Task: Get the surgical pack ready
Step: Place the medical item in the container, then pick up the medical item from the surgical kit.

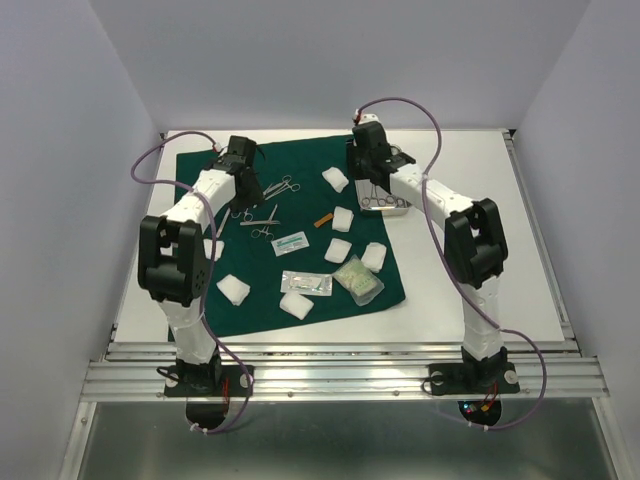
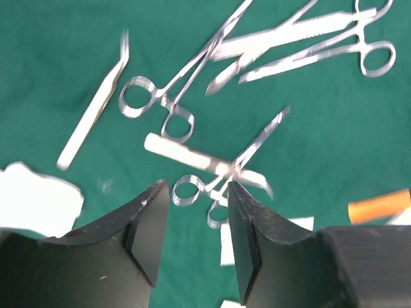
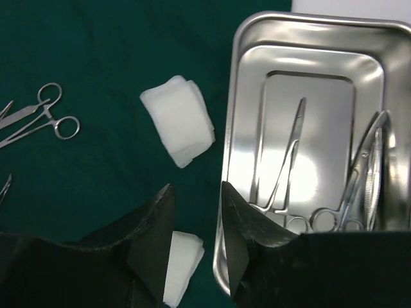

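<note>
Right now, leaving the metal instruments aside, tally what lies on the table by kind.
Gauze pads: 7, one half hidden behind the left arm
Packets: 3
Small orange item: 1
Steel tray: 1
Green cloth: 1
Total: 13

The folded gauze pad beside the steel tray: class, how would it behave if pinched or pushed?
The gauze pad shows soft stacked folds, so it would probably squash and flop, not stay stiff. It looks light; a push might drag or unfold it on the green drape. Lying flat, it seems unlikely to roll.
</note>
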### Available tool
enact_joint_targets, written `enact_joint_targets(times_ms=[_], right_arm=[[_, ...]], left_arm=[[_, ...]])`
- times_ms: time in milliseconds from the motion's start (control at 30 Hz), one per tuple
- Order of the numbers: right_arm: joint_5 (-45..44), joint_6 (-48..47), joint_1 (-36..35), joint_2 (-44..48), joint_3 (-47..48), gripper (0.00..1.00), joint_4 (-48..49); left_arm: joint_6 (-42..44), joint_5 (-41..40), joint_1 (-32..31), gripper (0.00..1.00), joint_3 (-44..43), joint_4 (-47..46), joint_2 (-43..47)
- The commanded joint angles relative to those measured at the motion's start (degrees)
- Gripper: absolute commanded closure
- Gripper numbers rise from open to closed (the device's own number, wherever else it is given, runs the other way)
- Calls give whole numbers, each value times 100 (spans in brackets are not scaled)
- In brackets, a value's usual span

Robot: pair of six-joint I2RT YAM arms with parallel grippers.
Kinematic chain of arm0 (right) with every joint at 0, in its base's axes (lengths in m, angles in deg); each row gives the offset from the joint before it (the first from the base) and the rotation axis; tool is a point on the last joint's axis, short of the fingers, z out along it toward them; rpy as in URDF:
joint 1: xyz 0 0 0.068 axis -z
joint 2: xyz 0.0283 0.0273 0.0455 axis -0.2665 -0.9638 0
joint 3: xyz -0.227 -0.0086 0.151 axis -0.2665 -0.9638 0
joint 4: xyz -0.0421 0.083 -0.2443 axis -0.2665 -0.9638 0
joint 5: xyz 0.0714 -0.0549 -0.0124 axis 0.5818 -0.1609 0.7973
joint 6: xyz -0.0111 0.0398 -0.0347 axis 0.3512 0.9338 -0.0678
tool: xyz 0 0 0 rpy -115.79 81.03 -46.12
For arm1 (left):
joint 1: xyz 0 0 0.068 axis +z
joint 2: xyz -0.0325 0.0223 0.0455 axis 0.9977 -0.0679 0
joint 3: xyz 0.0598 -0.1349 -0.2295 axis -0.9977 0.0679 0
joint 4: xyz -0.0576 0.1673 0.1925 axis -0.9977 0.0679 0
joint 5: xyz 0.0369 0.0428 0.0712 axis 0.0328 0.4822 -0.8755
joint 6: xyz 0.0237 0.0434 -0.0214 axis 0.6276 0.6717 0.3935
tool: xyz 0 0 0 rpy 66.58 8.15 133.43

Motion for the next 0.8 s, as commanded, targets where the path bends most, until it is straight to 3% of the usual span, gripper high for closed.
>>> enact_joint_targets(times_ms=[0,267,500,767], right_arm=[[244,212,-153,247,170,60,27],[209,265,-206,510,-207,60,36],[174,273,-206,686,-392,60,36],[244,273,-206,633,-225,59,-35]], left_arm=[[311,-195,21,47,-774,210,-497],[619,-598,126,47,-2584,948,-1824],[1199,-608,258,48,-3341,1133,-2658],[1463,-1,373,51,-3606,1116,-3082]])
